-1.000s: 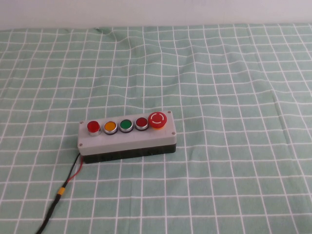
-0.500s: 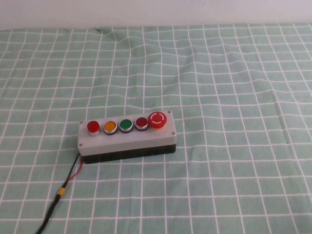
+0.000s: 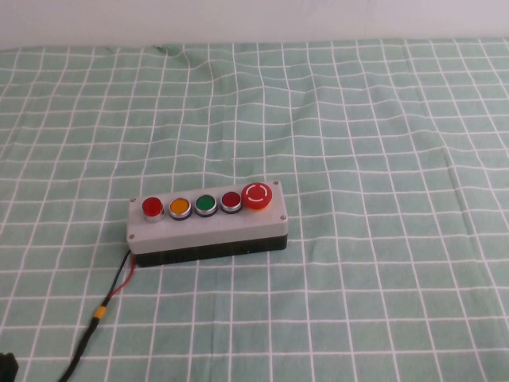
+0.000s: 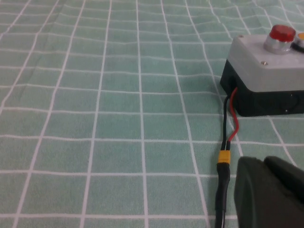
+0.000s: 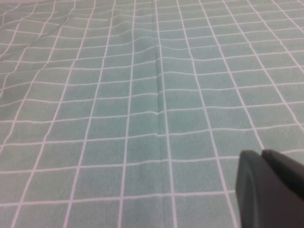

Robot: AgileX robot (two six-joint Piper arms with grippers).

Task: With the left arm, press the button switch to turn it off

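Observation:
The button switch [image 3: 152,208] is a small bright-red button with a silver ring at the left end of the grey box's [image 3: 208,225] row, next to the orange button [image 3: 179,207]. It also shows in the left wrist view [image 4: 282,33] on the box [image 4: 266,71]. My left gripper [image 4: 263,164] is shut and empty, low over the cloth, well short of the box beside its cable [image 4: 223,166]. Only a black bit of the left arm [image 3: 6,366] shows in the high view's bottom-left corner. My right gripper [image 5: 261,156] is shut and empty over bare cloth.
The box also carries a green button [image 3: 205,204], a darker red button [image 3: 231,200] and a big red mushroom button [image 3: 258,195]. A black and red cable [image 3: 103,306] trails from the box's left end to the front edge. Green checked cloth [image 3: 358,143] covers the table.
A black bit of the left arm has come into the bottom-left corner of the high view. The box and cable have not moved.

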